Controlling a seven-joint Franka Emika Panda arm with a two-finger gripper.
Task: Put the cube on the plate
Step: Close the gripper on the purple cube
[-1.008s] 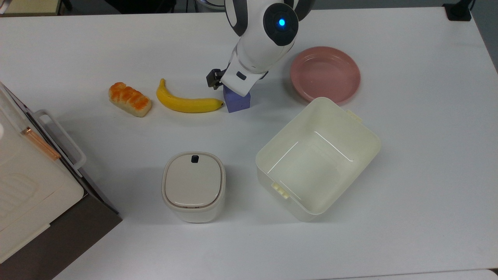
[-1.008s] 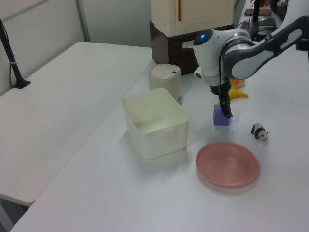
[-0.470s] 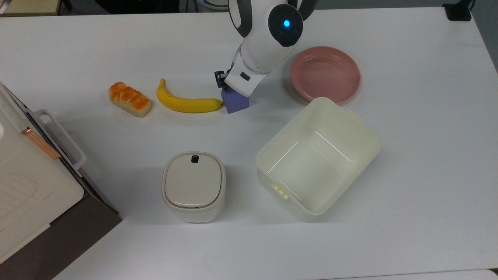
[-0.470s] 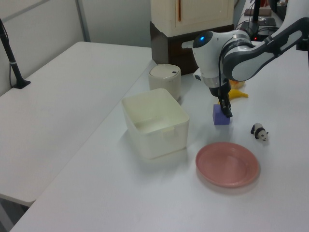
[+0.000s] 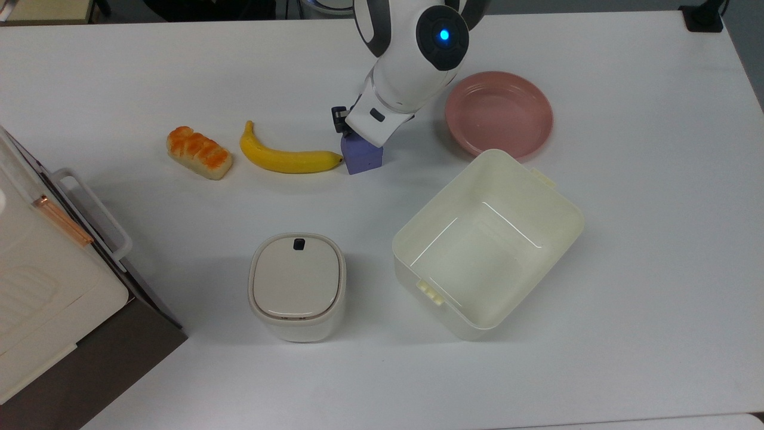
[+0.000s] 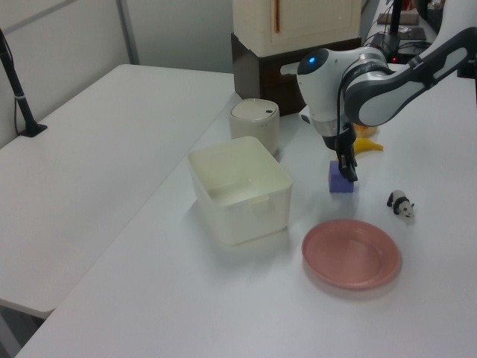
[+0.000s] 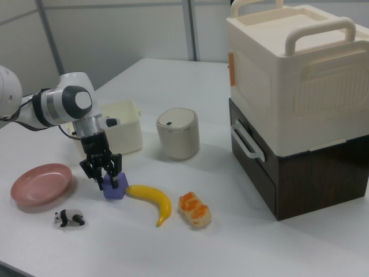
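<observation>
The purple-blue cube (image 5: 364, 160) (image 6: 340, 181) (image 7: 115, 188) rests on the white table, touching the banana's tip. My gripper (image 5: 353, 135) (image 6: 346, 168) (image 7: 108, 175) comes down on it from above, its dark fingers (image 7: 99, 174) closed against the cube's sides. The arm's white wrist hides the cube's top in the top view. The pink plate (image 5: 499, 113) (image 6: 350, 253) (image 7: 40, 183) lies empty, about a plate's width from the cube toward the top view's right.
A banana (image 5: 289, 158) and a bread piece (image 5: 199, 152) lie at the top view's left of the cube. A cream tub (image 5: 486, 242) and lidded bin (image 5: 296, 286) stand nearer. A toy panda (image 7: 70, 218) sits by the plate. A large handled box (image 7: 300, 98) stands far off.
The fingers have drawn inward onto the cube's sides, and the wrist has shifted slightly toward the top view's right. The cube has stayed on the table.
</observation>
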